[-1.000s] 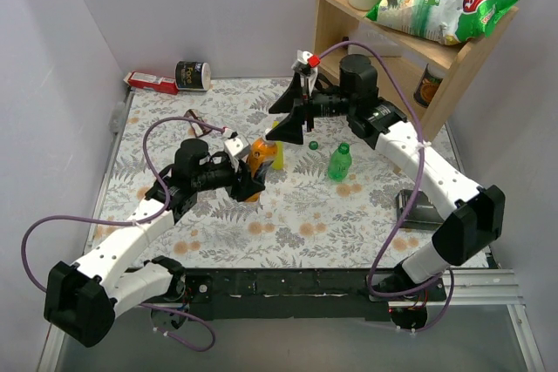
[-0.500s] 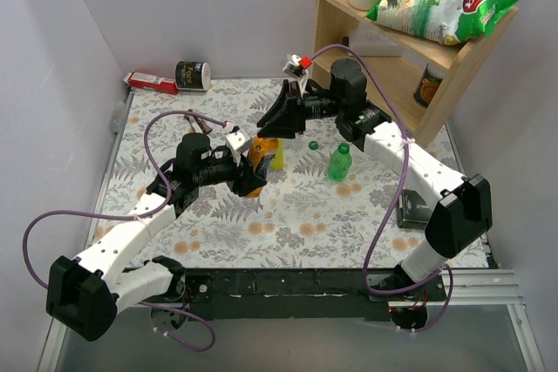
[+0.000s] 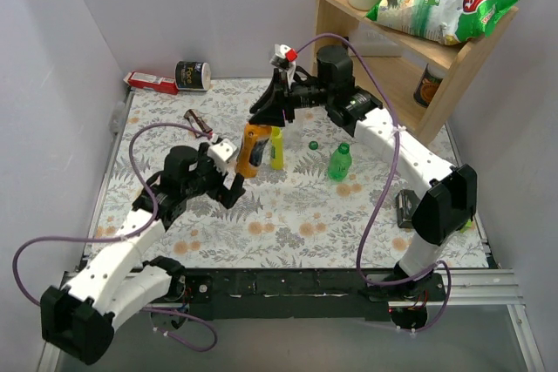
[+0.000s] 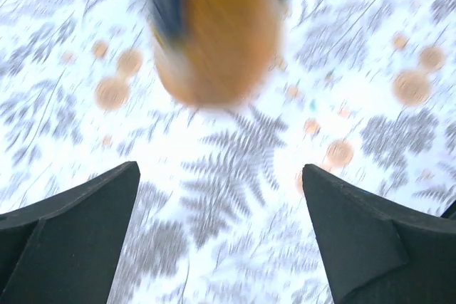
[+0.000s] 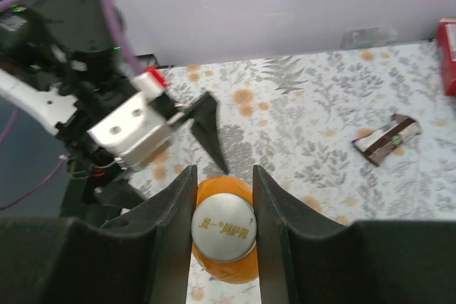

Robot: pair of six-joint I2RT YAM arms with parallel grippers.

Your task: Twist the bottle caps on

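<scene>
the right end effector (image 5: 224, 208) is pressed in on the white cap (image 5: 224, 227) that sits on the orange bottle (image 3: 252, 151), with one finger on each side of the cap. in the top view this bottle is near the middle of the tabletop (image 3: 288, 206), and it leans a little, its top toward the upper right. whether its bottom touches the tabletop i cannot tell. the left end effector (image 4: 221, 226) is spread wide, just below and left of the bottle, and it holds nothing. in its own view the bottle is a blurred orange shape at the upper centre, apart from both fingers. a slim yellow bottle (image 3: 277, 147) stands just right of the orange one. further right are a green cap (image 3: 313, 145) and a green bottle (image 3: 339, 163). a wooden shelf (image 3: 453, 67) fills the upper right corner.
</scene>
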